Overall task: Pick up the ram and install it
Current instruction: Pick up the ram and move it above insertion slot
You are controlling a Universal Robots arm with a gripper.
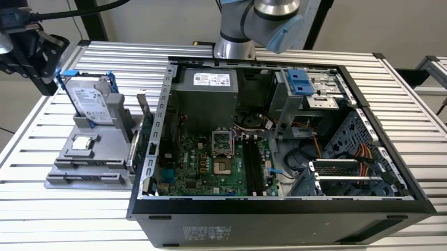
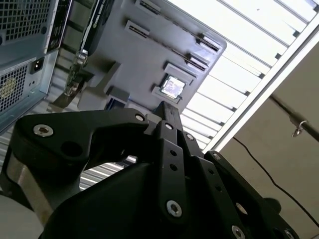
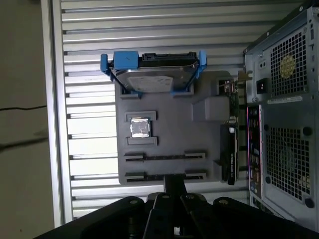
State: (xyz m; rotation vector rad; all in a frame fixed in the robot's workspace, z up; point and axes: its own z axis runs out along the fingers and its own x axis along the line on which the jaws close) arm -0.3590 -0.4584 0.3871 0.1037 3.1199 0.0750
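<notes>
1. Exterior view: an open computer case point(image 1: 279, 209) lies on a slatted table point(image 1: 63, 225), and the arm point(image 1: 252, 21) rises behind it. On the exterior view's left sits a grey tray point(image 1: 70, 157). It holds an upright hard drive point(image 1: 91, 102) and a chip point(image 1: 82, 142). The ram point(image 1: 91, 177) stands on edge on the tray.
2. First wrist view: the gripper point(image 3: 174, 180) hangs above the tray, apart from the ram. Its fingers are pressed together with nothing between them.
3. Second wrist view: the closed fingertips point(image 2: 168, 112) point at the tray beside the chip.
</notes>
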